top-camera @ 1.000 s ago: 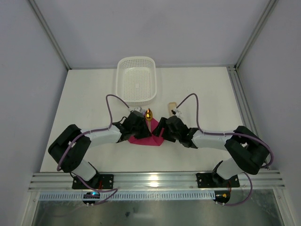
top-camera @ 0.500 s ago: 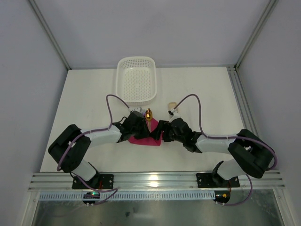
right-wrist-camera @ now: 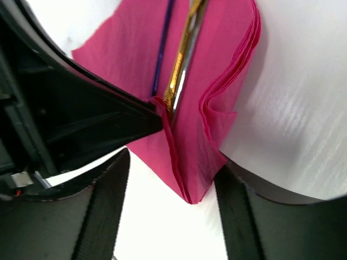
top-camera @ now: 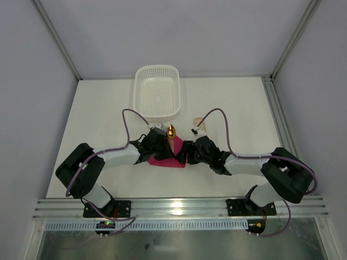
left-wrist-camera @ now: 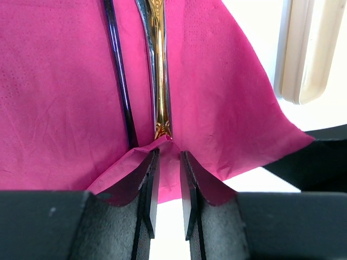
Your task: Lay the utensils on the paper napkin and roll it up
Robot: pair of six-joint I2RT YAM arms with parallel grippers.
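No text, label, brand name, number or sign can be read in any view; the paper napkin, the utensils and the white basket show no legible marking
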